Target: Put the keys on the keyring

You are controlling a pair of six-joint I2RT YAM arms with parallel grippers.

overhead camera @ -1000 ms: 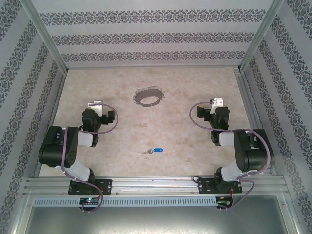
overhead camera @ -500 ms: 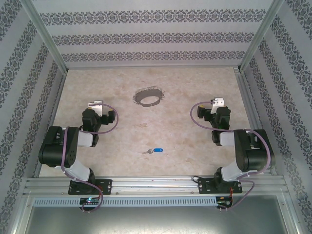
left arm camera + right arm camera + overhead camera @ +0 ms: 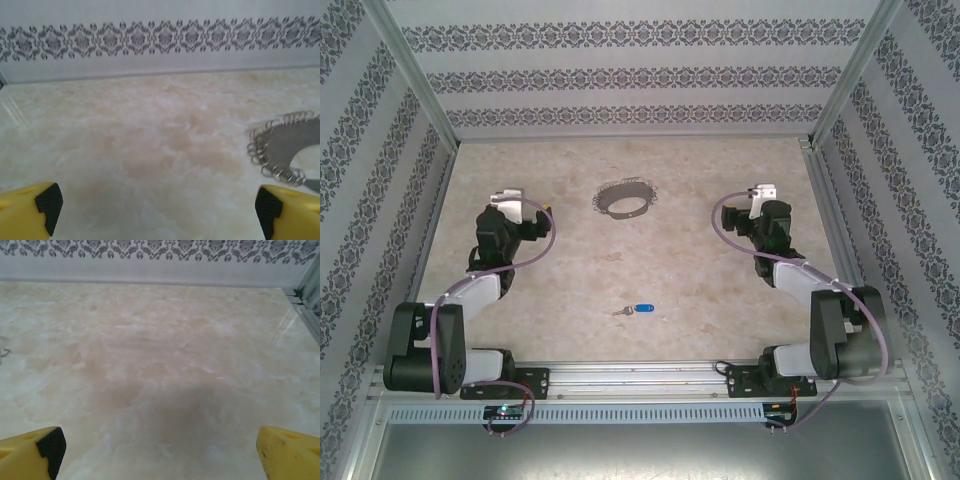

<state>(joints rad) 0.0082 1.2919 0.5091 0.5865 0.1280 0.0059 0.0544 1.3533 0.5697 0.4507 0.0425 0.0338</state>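
Note:
The keys, a small silver key with a blue head (image 3: 640, 309), lie on the table near the front, midway between the two arm bases. The keyring (image 3: 625, 197), a dark loop with a jagged edge, lies flat further back at the centre. Its small wire loops (image 3: 280, 152) appear at the right of the left wrist view. My left gripper (image 3: 520, 206) hovers left of the keyring, open, its yellow fingers (image 3: 47, 202) wide apart over bare table. My right gripper (image 3: 761, 196) hovers right of the keyring, open too, with nothing between its fingers (image 3: 50, 445).
The marble-patterned table (image 3: 720, 290) is walled by patterned panels on three sides, with aluminium posts (image 3: 415, 75) at the back corners. A metal rail (image 3: 640, 378) runs along the near edge by the arm bases.
Both arms have stretched out from their folded pose. The grippers have moved a little further back and now sit level with the keyring. Key and keyring have not moved.

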